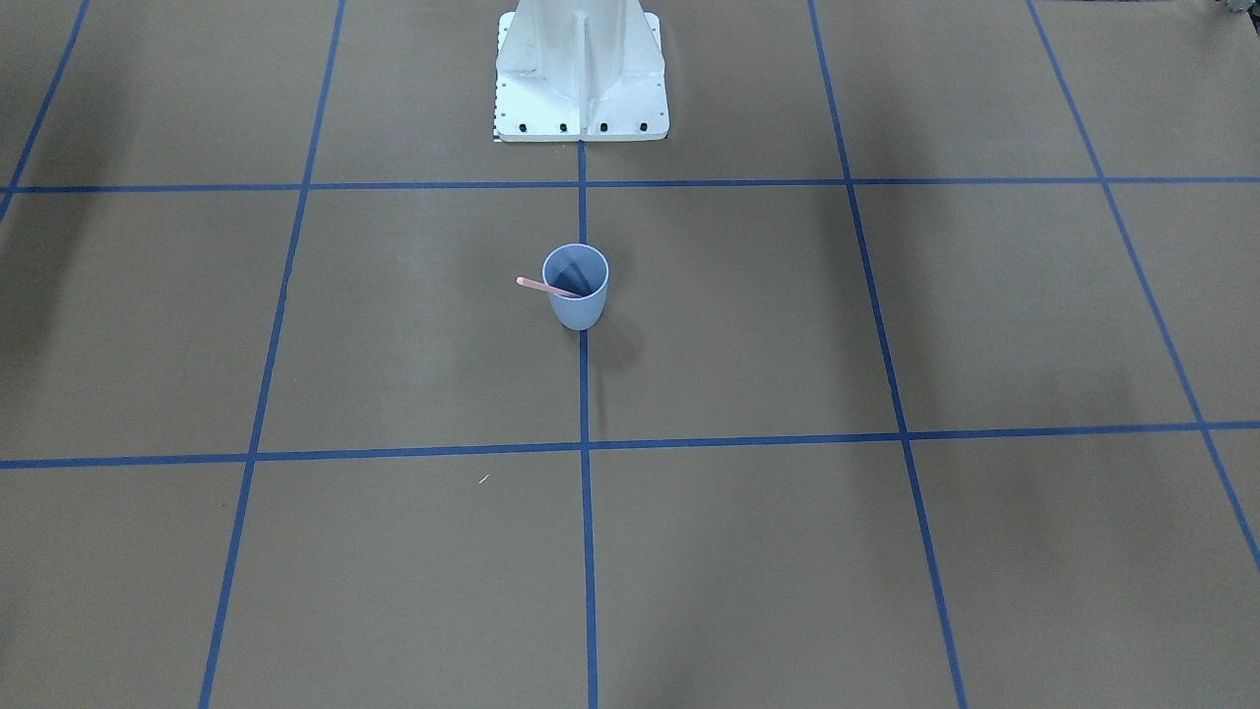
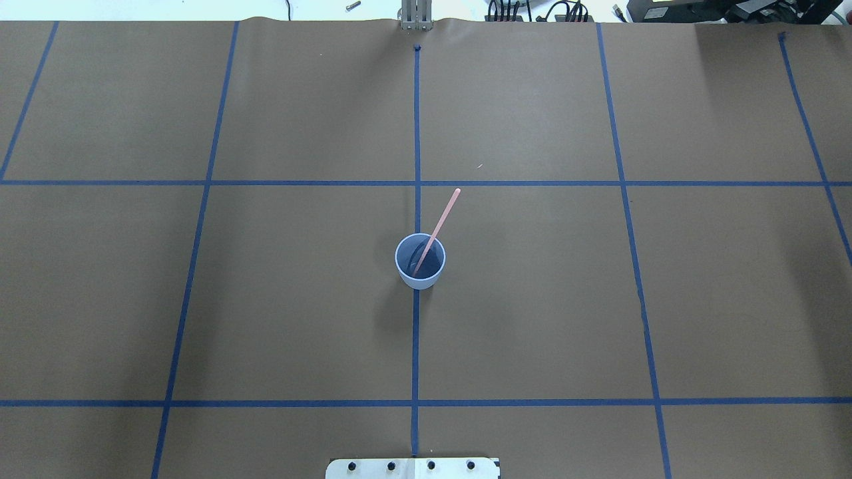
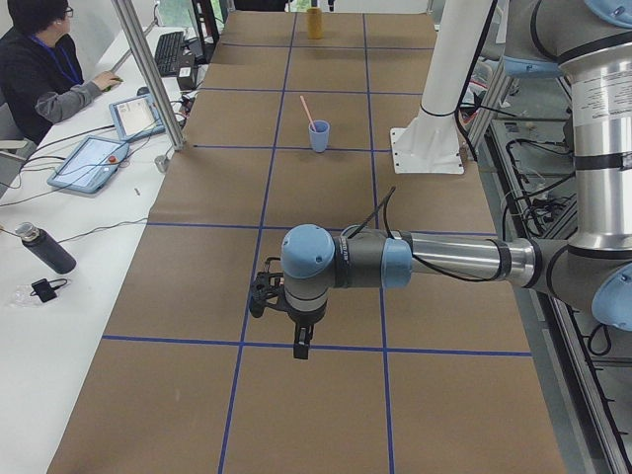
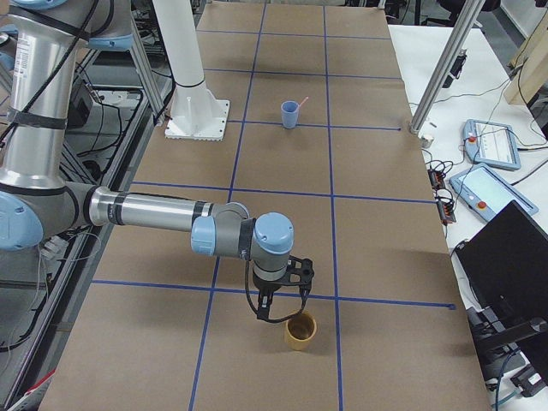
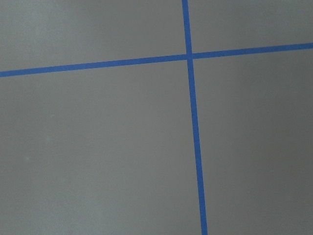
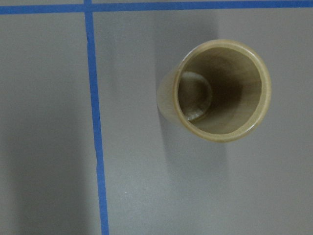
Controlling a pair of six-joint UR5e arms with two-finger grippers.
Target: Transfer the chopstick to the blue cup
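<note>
The pale blue cup (image 1: 577, 295) stands upright on the centre tape line of the table; it also shows in the overhead view (image 2: 420, 266). One pale pink chopstick (image 2: 442, 216) stands in it, leaning over the rim (image 1: 536, 286). My left gripper (image 3: 299, 351) hangs above the table far from the cup, at the table's left end. My right gripper (image 4: 265, 312) hangs at the opposite end, just above a tan cup (image 4: 300, 330). Both grippers show only in the side views, so I cannot tell whether they are open or shut.
The tan cup (image 6: 220, 90) is upright and holds nothing. The white robot pedestal (image 1: 581, 74) stands behind the blue cup. Blue tape lines grid the brown table. An operator (image 3: 44, 69) sits at a side desk with tablets.
</note>
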